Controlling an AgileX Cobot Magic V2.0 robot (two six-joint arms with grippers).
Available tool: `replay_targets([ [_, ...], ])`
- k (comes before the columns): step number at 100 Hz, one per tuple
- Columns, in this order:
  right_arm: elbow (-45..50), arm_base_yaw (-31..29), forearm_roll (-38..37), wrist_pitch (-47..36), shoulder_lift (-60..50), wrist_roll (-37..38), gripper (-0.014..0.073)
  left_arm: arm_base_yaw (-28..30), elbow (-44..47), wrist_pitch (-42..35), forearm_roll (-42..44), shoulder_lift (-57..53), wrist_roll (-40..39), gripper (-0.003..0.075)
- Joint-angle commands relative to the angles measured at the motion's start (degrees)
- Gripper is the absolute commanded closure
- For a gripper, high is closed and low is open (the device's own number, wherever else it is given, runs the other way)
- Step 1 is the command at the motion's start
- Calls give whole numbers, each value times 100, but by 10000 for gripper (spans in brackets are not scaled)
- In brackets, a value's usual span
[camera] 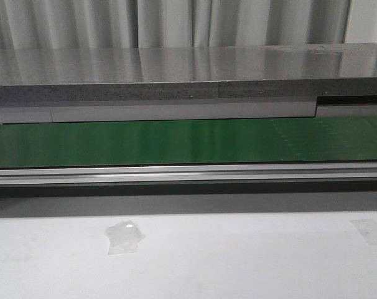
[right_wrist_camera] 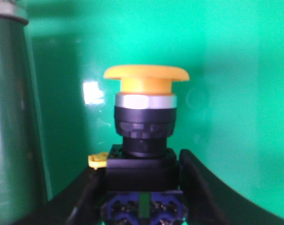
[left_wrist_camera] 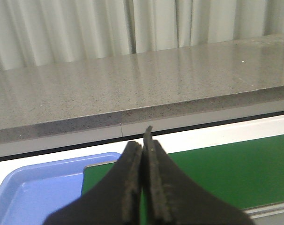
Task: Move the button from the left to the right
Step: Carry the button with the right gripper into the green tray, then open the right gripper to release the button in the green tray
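Note:
The button (right_wrist_camera: 145, 108) shows only in the right wrist view. It has a yellow-orange mushroom cap, a silver ring and a black blocky body with blue contacts. My right gripper (right_wrist_camera: 142, 164) is shut on its black body, one finger on each side, and the cap points away from the wrist towards a glossy green surface (right_wrist_camera: 235, 93). My left gripper (left_wrist_camera: 143, 140) is shut and empty above the green belt (left_wrist_camera: 235, 173). Neither gripper nor the button shows in the front view.
A blue tray (left_wrist_camera: 34, 192) lies beside the belt under my left gripper. In the front view the green belt (camera: 188, 142) runs across, with a grey counter (camera: 176, 68) behind and an aluminium rail (camera: 188, 173) in front. Clear tape (camera: 124, 237) sits on the white table.

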Motion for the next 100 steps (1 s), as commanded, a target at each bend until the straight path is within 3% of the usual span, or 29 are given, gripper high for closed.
replay_targets([
  [1, -180, -41, 18, -182, -316, -46, 220, -46, -167, -449, -72, 35, -10, 740],
  [19, -180, -41, 28, -182, -316, -41, 153, -46, -167, -449, -72, 35, -10, 740],
  [56, -191, -48, 27, -171, -516, -41, 154, -46, -167, -449, -72, 35, -10, 740],
  [72, -233, -8, 611, -299, -852, -41, 158, -46, -167, -449, -72, 35, -10, 740],
  [100, -247, 661, 1065, -758, -1658, -46, 158, -46, -167, -449, -72, 35, -10, 740],
])
